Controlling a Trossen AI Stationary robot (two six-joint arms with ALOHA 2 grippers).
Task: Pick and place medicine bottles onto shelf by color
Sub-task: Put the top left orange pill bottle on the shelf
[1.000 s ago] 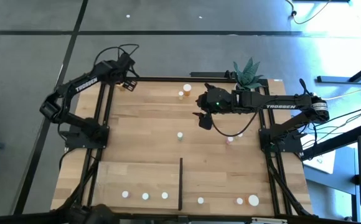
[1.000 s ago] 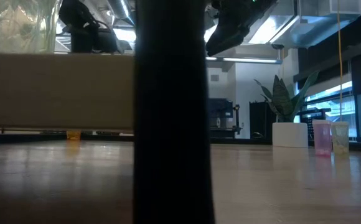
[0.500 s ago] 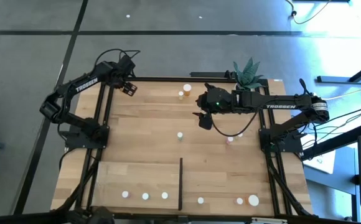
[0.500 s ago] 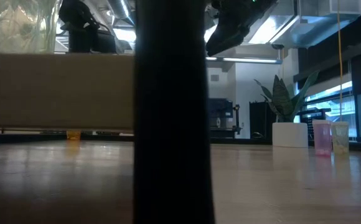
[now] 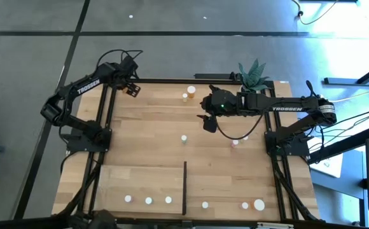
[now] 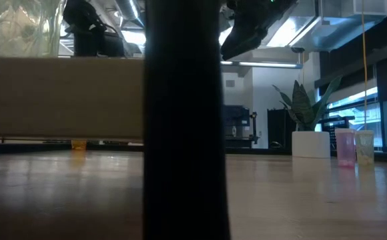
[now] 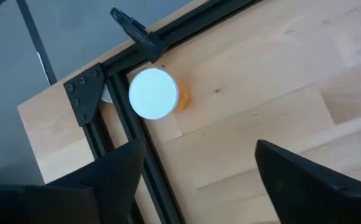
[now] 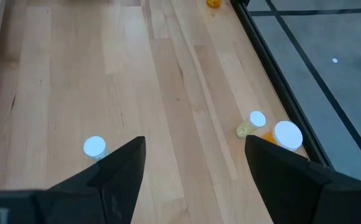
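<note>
Small white-capped medicine bottles stand upright on the wooden table. My left gripper (image 5: 132,89) (image 7: 199,180) hangs open over the far left corner, above an orange bottle (image 7: 154,93) that stands beside the black rail. My right gripper (image 5: 208,122) (image 8: 196,168) hovers open over the table's middle. Beyond it stand one lone bottle (image 8: 94,147), a small yellowish one (image 8: 255,121) and a larger orange one (image 8: 286,135). The shelf (image 5: 140,184), with its black upright strip (image 5: 184,187), lies at the near edge and carries several bottles.
A white pot with a spiky plant (image 5: 253,75) stands at the far right edge. A pink bottle (image 6: 345,148) and a pale green one (image 6: 364,148) stand near it. Black rails (image 7: 137,134) frame the tabletop. Bare wood lies between the shelf and the loose bottles.
My left gripper has opened a little wider over the far left corner without shifting its place. The bottles stand where they were.
</note>
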